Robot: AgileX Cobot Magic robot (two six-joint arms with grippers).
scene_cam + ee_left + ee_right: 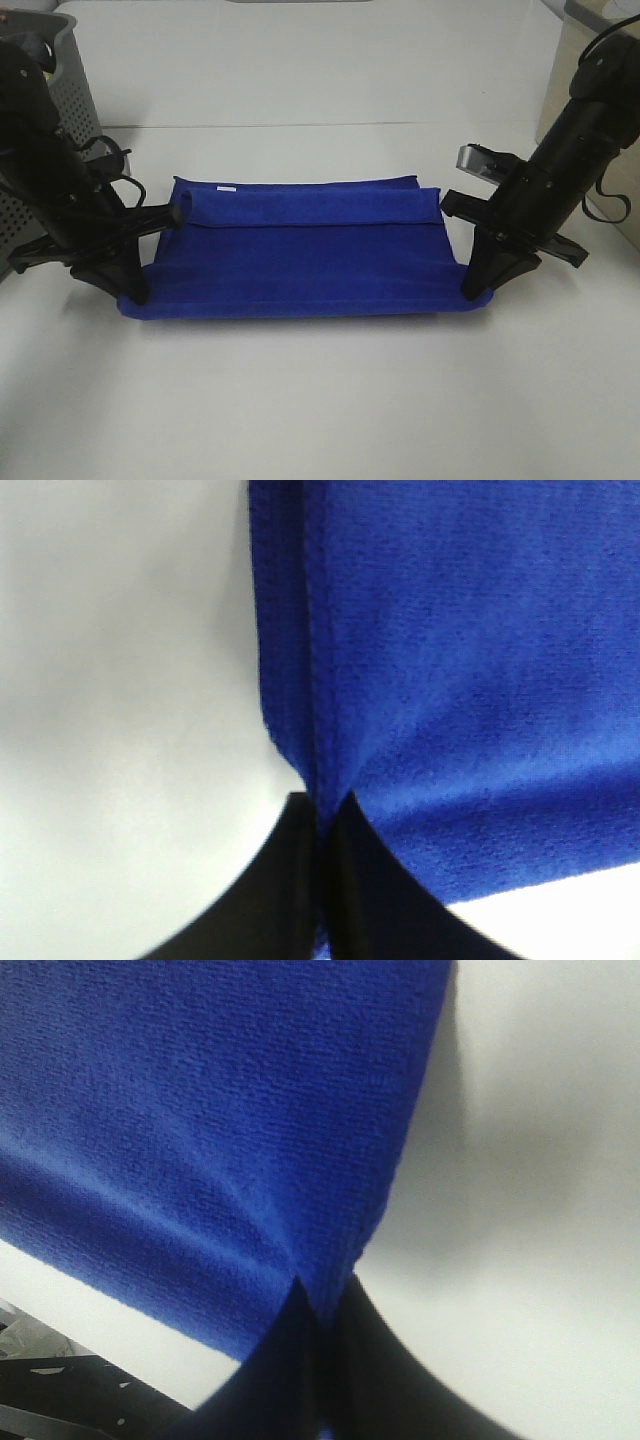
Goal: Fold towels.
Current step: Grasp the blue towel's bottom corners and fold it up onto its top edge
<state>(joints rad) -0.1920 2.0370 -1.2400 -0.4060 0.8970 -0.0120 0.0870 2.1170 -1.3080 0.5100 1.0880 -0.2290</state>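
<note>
A royal-blue plush towel (300,255) lies folded lengthwise on the white table, with a small white label (225,187) at its far left corner. My left gripper (135,293) is shut on the towel's near left corner; the wrist view shows the cloth (470,650) pinched between the black fingertips (290,870). My right gripper (475,290) is shut on the near right corner; its wrist view shows the cloth (220,1110) pinched between the fingertips (370,1360). The near edge hangs slightly lifted between the two grippers.
A grey perforated basket (70,80) stands at the far left behind the left arm. A beige box (600,60) stands at the far right. Bare white table (320,400) lies in front of the towel and behind it.
</note>
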